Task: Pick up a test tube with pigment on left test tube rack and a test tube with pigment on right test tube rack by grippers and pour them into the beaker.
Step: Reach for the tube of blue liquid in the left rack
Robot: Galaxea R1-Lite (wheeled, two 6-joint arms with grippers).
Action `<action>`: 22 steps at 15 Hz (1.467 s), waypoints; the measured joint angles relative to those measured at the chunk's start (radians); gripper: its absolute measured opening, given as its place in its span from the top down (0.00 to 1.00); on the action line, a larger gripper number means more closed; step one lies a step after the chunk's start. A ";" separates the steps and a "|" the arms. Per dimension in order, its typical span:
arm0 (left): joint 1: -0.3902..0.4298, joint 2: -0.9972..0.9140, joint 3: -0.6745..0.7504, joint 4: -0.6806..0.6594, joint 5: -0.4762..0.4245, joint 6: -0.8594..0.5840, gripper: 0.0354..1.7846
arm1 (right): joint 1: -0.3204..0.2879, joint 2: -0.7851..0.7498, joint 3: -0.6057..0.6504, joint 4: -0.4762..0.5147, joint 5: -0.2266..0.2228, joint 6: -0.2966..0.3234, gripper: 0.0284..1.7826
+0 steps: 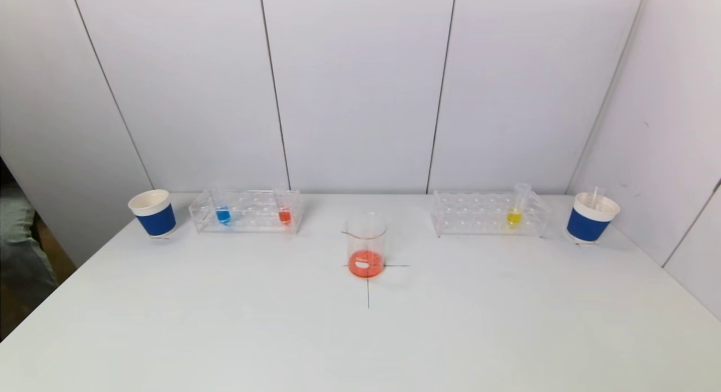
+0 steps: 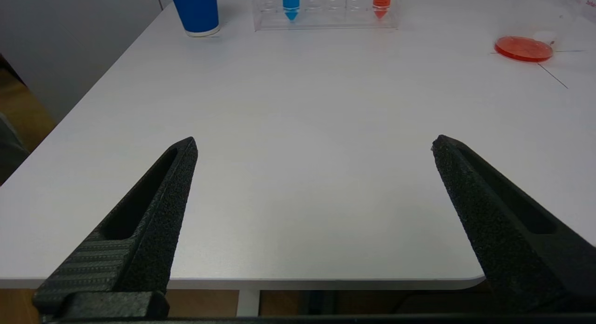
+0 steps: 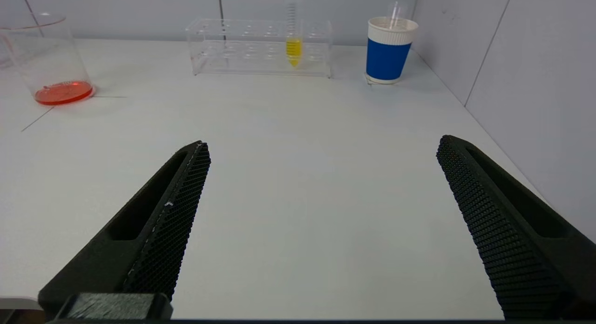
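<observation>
Hovering at near surface edge [image 2: 298, 189], left gripper [image 2: 314, 145] and right gripper [image 3: 323, 145], fingers spread wide, empty; beaker [image 1: 366, 244] centred.

the left gripper [image 2: 314, 145] has two long black fingers [image 2: 153, 212] with a rough, bumpy skin and a long slot in each. the right gripper [image 3: 323, 147] looks alike, its black fingers [image 3: 493, 221] covered in tiny dots.
</observation>
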 joint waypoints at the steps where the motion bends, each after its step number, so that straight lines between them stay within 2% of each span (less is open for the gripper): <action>1: 0.000 0.000 0.000 0.000 0.002 0.000 0.01 | 0.000 0.000 0.000 0.000 0.000 0.000 0.01; 4: 0.000 0.000 -0.008 0.007 0.000 0.024 0.01 | 0.000 0.000 0.000 0.000 0.000 0.000 0.01; 7: 0.000 0.009 -0.107 0.027 -0.015 0.045 0.01 | 0.000 0.000 0.000 0.000 0.000 0.000 0.01; 10: 0.000 0.110 -0.280 0.041 -0.026 0.053 0.01 | 0.000 0.000 0.000 0.000 0.000 0.000 0.01; 15: -0.015 0.434 -0.588 0.036 -0.029 0.057 0.01 | 0.000 0.000 0.000 0.000 0.000 0.000 0.01; 18: -0.021 0.642 -0.673 -0.047 -0.038 0.051 0.01 | 0.000 0.000 0.000 0.000 0.000 0.000 0.01; 22: -0.023 0.893 -0.686 -0.281 -0.056 0.043 0.01 | 0.000 0.000 0.000 0.000 0.000 0.000 0.01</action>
